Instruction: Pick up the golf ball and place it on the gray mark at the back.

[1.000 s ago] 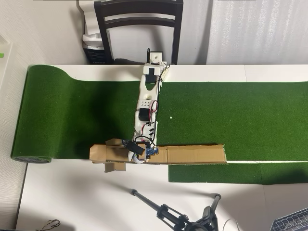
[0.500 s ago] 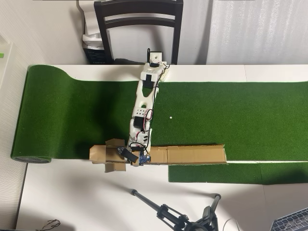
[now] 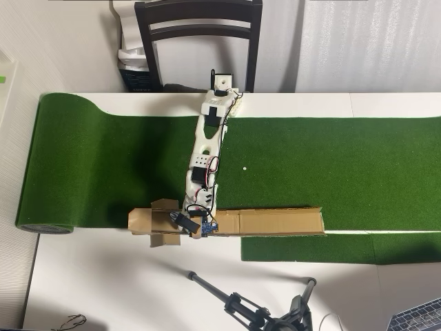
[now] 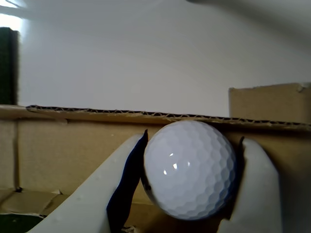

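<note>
The gripper (image 4: 192, 187) was clenched on the golf ball (image 4: 189, 170), which sat between the two white fingers (image 4: 255, 189) in the wrist view — one finger pressed against the ball's left side with a dark pad edge showing, the other against its right. The ball filled the lower middle of that view, its dimples sharp and several small highlights on its face. Just behind it ran the corrugated top edge of a cardboard wall (image 4: 73, 145), with a taller cardboard flap (image 4: 269, 104) rising at the right and the white table top beyond. In the overhead view the gripper (image 3: 187, 225) hung over the left part of a long, low cardboard box (image 3: 275, 222) that lay along the near edge of the green turf mat (image 3: 344, 172); the ball itself could not be made out there, hidden under the arm's end. The white arm (image 3: 204, 148) stretched from its base (image 3: 222, 83) at the table's far edge, across the turf, down to the box. A tiny white dot (image 3: 244, 167) lay on the turf just right of the arm. The mat's left end curled up in a roll (image 3: 45, 227) — a second strip of turf (image 3: 310, 248) lay nearer, right of centre. A dark chair (image 3: 200, 34) stood behind the table (image 3: 103, 289), and a black tripod (image 3: 255, 310) reached in at the bottom.
</note>
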Robot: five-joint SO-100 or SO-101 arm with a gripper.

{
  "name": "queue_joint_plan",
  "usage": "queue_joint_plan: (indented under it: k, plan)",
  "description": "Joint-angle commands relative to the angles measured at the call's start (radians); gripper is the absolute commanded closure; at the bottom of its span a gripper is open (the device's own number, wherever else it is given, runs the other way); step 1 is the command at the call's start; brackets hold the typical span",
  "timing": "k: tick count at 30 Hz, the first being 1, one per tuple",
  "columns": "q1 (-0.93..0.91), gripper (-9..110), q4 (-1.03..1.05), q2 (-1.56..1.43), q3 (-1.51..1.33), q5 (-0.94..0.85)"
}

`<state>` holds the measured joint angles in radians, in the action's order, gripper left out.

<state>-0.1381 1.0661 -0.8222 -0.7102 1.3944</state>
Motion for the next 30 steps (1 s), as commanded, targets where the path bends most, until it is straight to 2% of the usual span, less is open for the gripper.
queue_joint_plan:
  k: [1, 8, 16, 20, 30]
  plan:
    - [0.005, 80, -0.020, -0.075, 0.123, -0.011]
    - [0.005, 69, -0.020, -0.075, 0.123, -0.014]
    - [0.005, 62, -0.018, -0.077, 0.123, -0.041]
    - [0.005, 62, 0.000, -0.078, 0.124, -0.041]
    - [0.084, 62, 0.362, -0.201, 0.213, -0.023]
